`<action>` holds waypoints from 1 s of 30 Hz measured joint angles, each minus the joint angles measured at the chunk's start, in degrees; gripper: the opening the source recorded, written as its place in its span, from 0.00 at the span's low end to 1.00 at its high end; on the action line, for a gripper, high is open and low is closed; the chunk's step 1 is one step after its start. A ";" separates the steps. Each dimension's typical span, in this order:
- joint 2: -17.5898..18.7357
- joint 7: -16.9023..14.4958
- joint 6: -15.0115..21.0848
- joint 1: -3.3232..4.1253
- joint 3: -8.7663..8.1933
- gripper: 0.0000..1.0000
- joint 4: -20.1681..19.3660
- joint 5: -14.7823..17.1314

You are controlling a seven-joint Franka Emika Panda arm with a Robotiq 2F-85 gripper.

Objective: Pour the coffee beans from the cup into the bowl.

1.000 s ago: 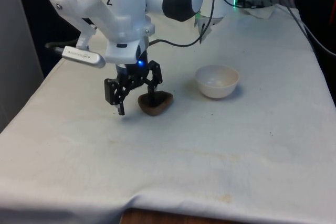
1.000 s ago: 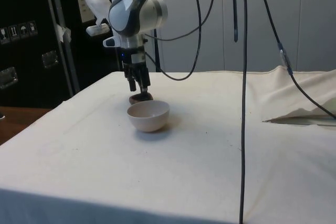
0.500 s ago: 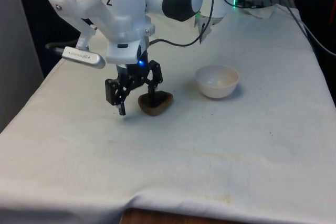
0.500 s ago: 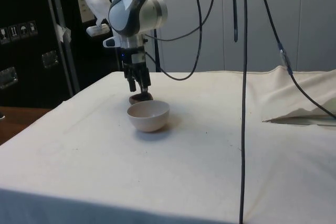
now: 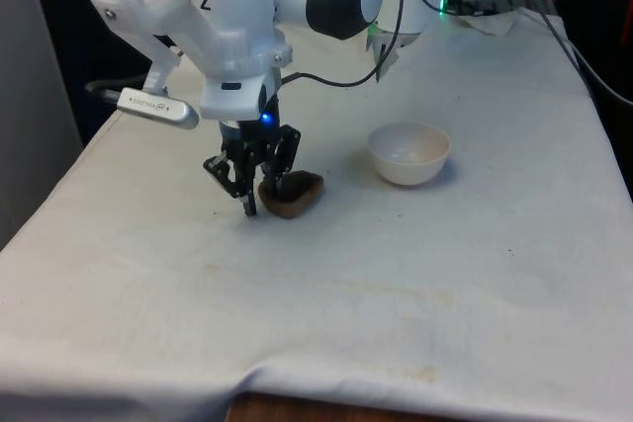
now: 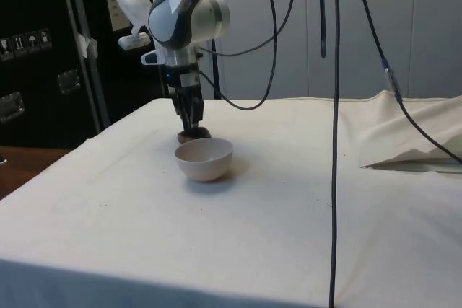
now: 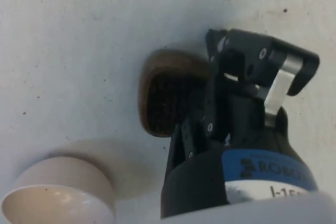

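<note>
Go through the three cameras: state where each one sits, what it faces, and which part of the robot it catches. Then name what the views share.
Front view: looks across the table at the arm; the hand is closing on the brown cup's rim, the white bowl toward the front view's right.
Side view: from the table's side; bowl nearest, cup and hand behind it.
Wrist view: looks down past the fingers onto cup and bowl.
Shared: cup, bowl, hand.

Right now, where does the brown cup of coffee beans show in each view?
Front view: the brown cup stands left of centre, the pincer closing on its rim.
Side view: the cup peeks out just behind the white bowl.
Wrist view: the cup is near centre, beside the pincer.
Shared landmark: the white bowl, apart from the cup.
</note>
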 measured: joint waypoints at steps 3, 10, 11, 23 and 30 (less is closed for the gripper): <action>0.00 0.00 0.00 0.00 0.00 0.09 0.06 0.00; -0.23 0.40 -0.74 0.17 0.00 0.00 0.40 0.00; -0.46 0.57 -1.03 0.29 0.00 0.00 0.40 0.00; -6.42 1.43 -4.70 1.03 -0.40 0.00 -3.44 -0.06; -9.85 1.66 -5.61 1.15 -0.52 0.00 -6.36 -0.06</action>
